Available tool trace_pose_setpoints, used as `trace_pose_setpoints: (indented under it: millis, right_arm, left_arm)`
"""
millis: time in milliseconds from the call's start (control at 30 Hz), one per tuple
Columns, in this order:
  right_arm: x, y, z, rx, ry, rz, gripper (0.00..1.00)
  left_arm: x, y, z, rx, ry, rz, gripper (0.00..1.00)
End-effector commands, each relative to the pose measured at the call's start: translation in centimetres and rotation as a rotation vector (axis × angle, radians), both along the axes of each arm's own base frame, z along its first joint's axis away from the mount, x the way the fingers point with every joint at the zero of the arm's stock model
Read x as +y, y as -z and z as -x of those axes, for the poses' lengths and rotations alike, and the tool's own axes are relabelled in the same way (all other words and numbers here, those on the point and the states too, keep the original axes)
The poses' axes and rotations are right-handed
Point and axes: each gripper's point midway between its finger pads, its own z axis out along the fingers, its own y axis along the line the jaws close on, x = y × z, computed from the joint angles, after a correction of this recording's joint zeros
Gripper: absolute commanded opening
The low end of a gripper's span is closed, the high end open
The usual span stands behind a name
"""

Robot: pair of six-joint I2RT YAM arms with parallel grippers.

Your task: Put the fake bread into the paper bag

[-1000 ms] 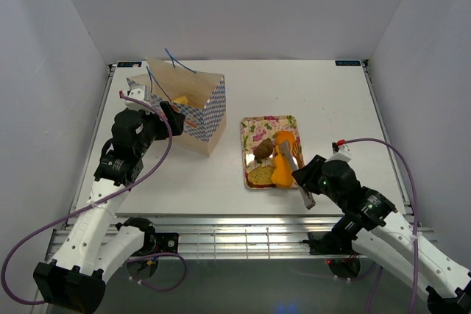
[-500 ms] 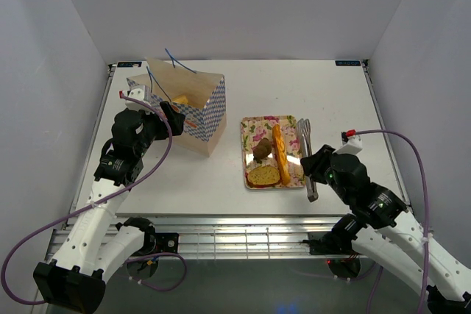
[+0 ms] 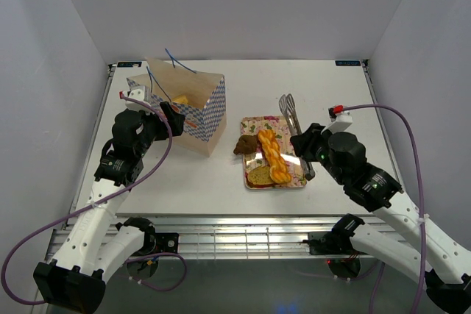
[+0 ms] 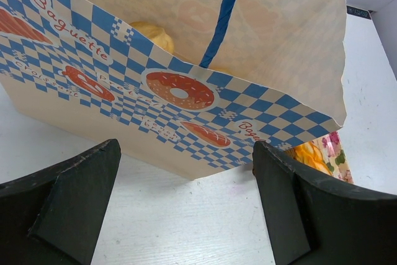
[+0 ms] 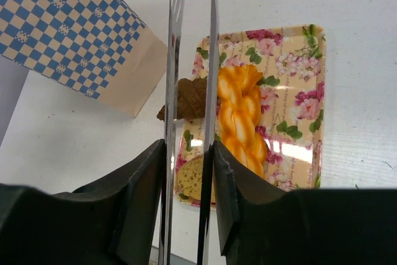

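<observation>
The paper bag [image 3: 184, 108] stands open at the far left, with a yellow bread piece [image 4: 152, 34] inside. My left gripper [image 3: 173, 119] is open and empty just in front of the bag's checkered side [image 4: 186, 60]. On the floral tray [image 3: 274, 121] lie an orange braided bread [image 3: 268, 154] and a toast slice [image 3: 259, 176]. A brown bun [image 3: 245, 145] hangs over the tray's left rim. My right gripper [image 3: 303, 156] is shut on metal tongs [image 3: 291, 112]. The tong tips are raised near the tray's far right corner and hold nothing.
In the right wrist view the tongs [image 5: 192, 60] cross in front of the brown bun [image 5: 189, 98], with the braided bread [image 5: 242, 116] just to their right. The table's side rails run along both edges. White walls close in the table.
My right gripper has swung the tongs off the bread, right of the tray, then up toward its far corner. The braided bread now lies flat and the brown bun has slid left.
</observation>
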Motion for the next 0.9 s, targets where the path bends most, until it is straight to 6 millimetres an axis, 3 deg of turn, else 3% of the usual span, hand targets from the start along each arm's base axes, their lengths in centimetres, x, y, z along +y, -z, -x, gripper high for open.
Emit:
trace_pose_setpoints:
  millis: [0,200,300,433,600,867]
  right_arm:
    - [1.3,-2.9,-0.4,-0.081,-0.057,-0.026,0.42]
    - [1.2,2.7,0.9,0.038,-0.094,0.043,0.61]
    - [0.6,6.9,2.1,0.135,-0.108,0.090,0.65]
    - [0.5,10.1,3.4,0.214,-0.144,0.123,0.66]
    - [0.3,13.0,3.9,0.286,-0.154,0.184,0.66]
    - [1.2,14.5,3.8,0.323,-0.188,0.208,0.67]
  left_arm:
    - [0.1,-0.2,0.2,-0.012,-0.007,0.005,0.98]
    - [0.0,-0.4,0.3,-0.019,-0.002,0.010,0.98]
    - [-0.1,-0.4,0.3,-0.017,0.005,0.011,0.98]
    - [-0.2,-0.4,0.4,-0.017,0.010,0.015,0.98]
    - [-0.2,-0.4,0.4,-0.016,0.010,0.014,0.98]
    - [-0.2,-0.4,0.3,-0.017,0.010,0.015,0.98]
